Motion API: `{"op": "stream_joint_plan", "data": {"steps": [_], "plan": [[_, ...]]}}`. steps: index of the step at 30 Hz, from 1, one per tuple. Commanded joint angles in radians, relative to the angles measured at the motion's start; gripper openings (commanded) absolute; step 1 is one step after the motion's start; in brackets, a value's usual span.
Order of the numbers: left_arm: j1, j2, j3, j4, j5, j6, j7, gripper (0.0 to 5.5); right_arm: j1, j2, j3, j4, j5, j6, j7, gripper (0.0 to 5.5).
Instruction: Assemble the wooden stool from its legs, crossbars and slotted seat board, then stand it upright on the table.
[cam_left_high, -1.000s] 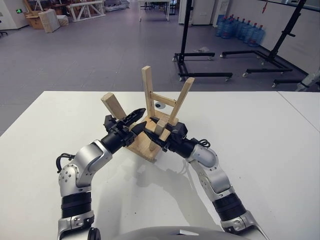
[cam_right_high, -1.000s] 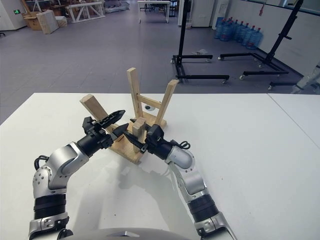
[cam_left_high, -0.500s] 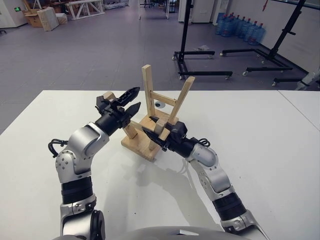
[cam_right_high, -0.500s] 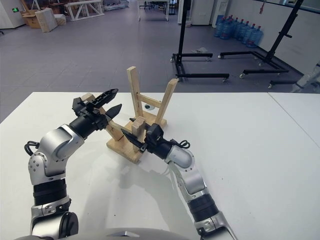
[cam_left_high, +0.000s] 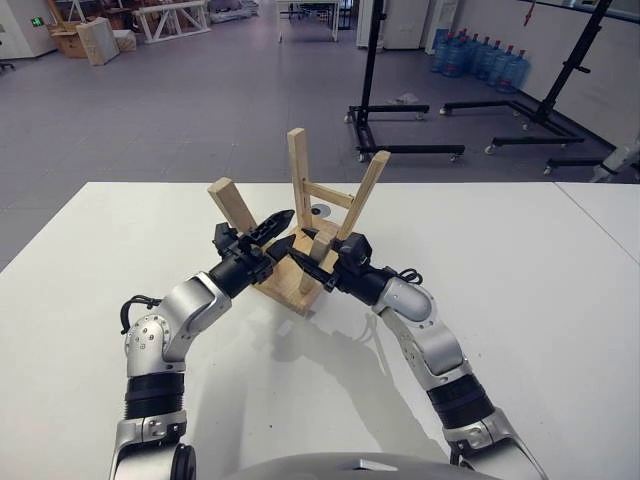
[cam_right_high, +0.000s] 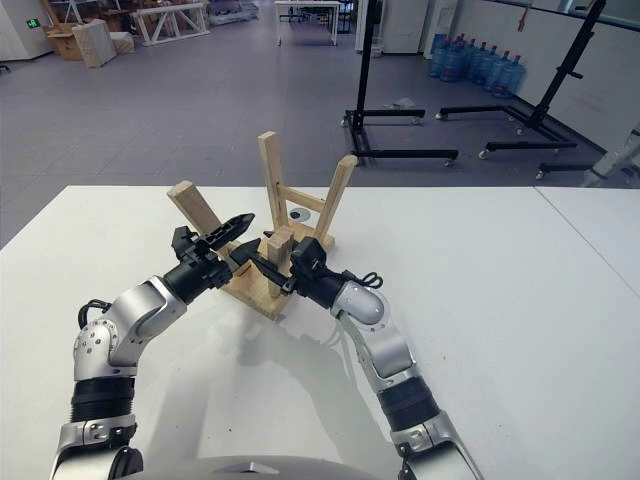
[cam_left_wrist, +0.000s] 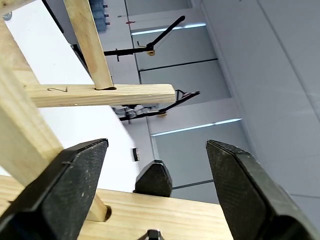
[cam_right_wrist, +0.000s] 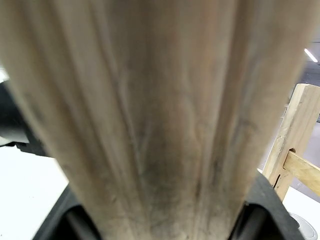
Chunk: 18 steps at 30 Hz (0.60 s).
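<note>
**Upturned stool, both arms at its legs.** The stool (cam_left_high: 305, 235) rests seat-down near the middle of the table (cam_left_high: 520, 300). Its seat board (cam_left_high: 283, 291) lies flat on the table and its legs point upward.

- **Joints:** the two rear legs (cam_left_high: 297, 170) are joined by a crossbar (cam_left_high: 330, 196). The seat board's slots take the leg ends.
- **Outer leg:** another leg (cam_left_high: 230, 205) leans outward on my left side.
- **Right gripper (cam_left_high: 312, 262):** it is clamped on the short front leg (cam_right_wrist: 150, 125), near its upper end and well above the board.
- **Left gripper (cam_left_high: 280, 229):** it hovers beside the leaning leg, its fingers (cam_left_wrist: 240, 190) spread wide and holding nothing.

I judge the wood to be stiff, light and not slippery. The push-fit joints are probably the weak point. I would therefore grip low on a leg or at the board's edge, since pulling high on a leg may lever it out of its slot.
</note>
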Motion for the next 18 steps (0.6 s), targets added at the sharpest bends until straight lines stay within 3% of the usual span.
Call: {"op": "stream_joint_plan", "data": {"steps": [1,4,9,12,14,18], "plan": [[-0.180,0.073,0.049,-0.137,-0.096,-0.060,0.066,3.61,0.042,-0.024,0.004,0.021,0.007,0.068,0.026,2.05],[-0.381,0.124,0.091,-0.197,-0.103,-0.090,0.088,3.61,0.050,-0.036,-0.009,-0.013,0.046,0.092,0.053,2.05],[-0.626,0.376,0.168,-0.123,-0.095,-0.067,0.057,3.61,0.080,-0.118,-0.053,-0.113,0.175,0.170,0.175,2.05],[-0.565,0.522,0.187,-0.069,-0.040,0.007,-0.025,3.61,0.110,-0.195,-0.091,-0.176,0.249,0.223,0.248,2.05],[-0.425,0.594,0.190,-0.082,0.091,0.056,-0.124,3.61,0.121,-0.241,-0.113,-0.199,0.280,0.246,0.285,2.05],[-0.137,0.594,0.226,-0.136,0.297,0.037,-0.287,3.61,0.113,-0.266,-0.124,-0.189,0.288,0.258,0.307,2.05]]}}
